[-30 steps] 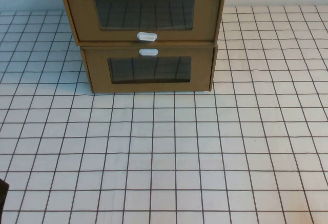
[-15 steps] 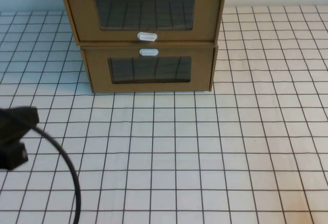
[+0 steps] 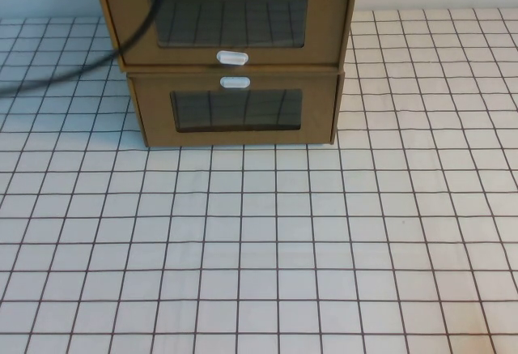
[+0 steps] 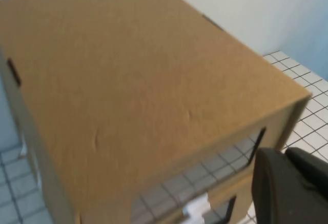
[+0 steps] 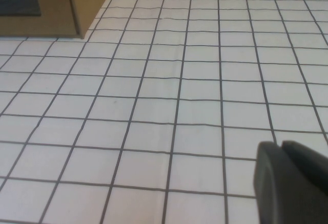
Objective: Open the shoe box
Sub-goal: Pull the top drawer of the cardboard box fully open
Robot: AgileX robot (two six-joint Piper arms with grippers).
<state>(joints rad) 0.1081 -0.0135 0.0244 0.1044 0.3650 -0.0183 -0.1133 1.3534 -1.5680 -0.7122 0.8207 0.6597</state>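
Note:
Two brown cardboard shoe boxes are stacked at the back of the table: the upper box (image 3: pixel 227 18) on the lower box (image 3: pixel 235 111). Each has a dark front window and a white handle, the upper handle (image 3: pixel 232 57) just above the lower handle (image 3: pixel 235 83). Both fronts are closed. My left gripper (image 4: pixel 284 155) is shut and empty, hovering above the upper box's top (image 4: pixel 133 80) near its front corner, with a white handle (image 4: pixel 197 208) below. My right gripper (image 5: pixel 281 146) is shut and empty, low over the gridded cloth, to the right of the boxes' corner (image 5: pixel 77 3). Neither gripper appears in the high view.
A black cable (image 3: pixel 121 46) from my left arm crosses the upper box's left front corner in the high view. White cloth with a black grid (image 3: pixel 275 240) covers the table in front of the boxes. A pale wall stands behind them.
My left arm came into the high view at the lower left, then rose out of it toward the boxes. Now only its cable shows. The boxes have not moved.

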